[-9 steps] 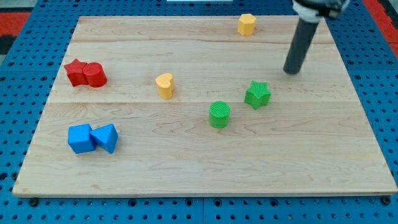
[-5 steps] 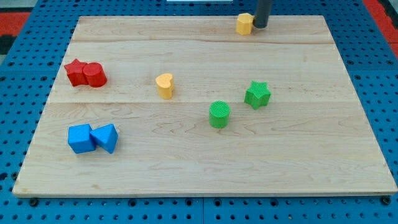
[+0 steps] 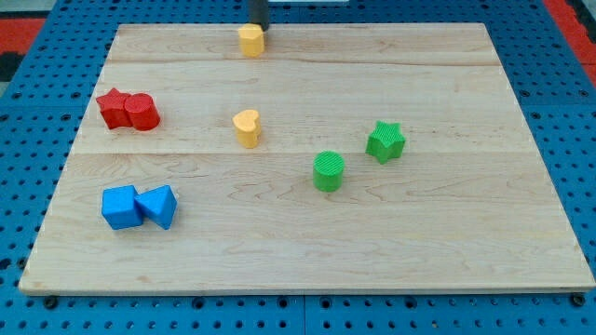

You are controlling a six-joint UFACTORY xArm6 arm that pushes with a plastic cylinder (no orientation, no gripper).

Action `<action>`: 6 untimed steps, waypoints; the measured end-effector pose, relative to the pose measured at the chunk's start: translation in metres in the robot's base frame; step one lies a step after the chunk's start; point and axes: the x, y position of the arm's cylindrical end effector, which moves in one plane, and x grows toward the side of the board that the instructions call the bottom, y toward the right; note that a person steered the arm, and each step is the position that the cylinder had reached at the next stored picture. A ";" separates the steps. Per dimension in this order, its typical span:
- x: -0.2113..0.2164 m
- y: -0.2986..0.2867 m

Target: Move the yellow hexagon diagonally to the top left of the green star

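Note:
The yellow hexagon (image 3: 250, 40) sits near the board's top edge, left of centre. My tip (image 3: 258, 27) is right behind it, touching its upper right side at the view's top. The green star (image 3: 386, 141) lies right of centre, far below and to the right of the hexagon.
A yellow heart-shaped block (image 3: 247, 127) sits mid-board. A green cylinder (image 3: 328, 171) lies lower left of the star. A red star-like block (image 3: 114, 108) and red cylinder (image 3: 142, 112) touch at the left. A blue cube (image 3: 121, 207) and blue triangular block (image 3: 158, 205) touch at lower left.
My tip swung from right of the star up to the hexagon, then pushed it left along the top edge, from right of centre to left of centre.

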 end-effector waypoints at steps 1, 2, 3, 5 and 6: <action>0.027 -0.022; 0.077 0.015; 0.061 0.034; 0.056 0.082; 0.108 0.097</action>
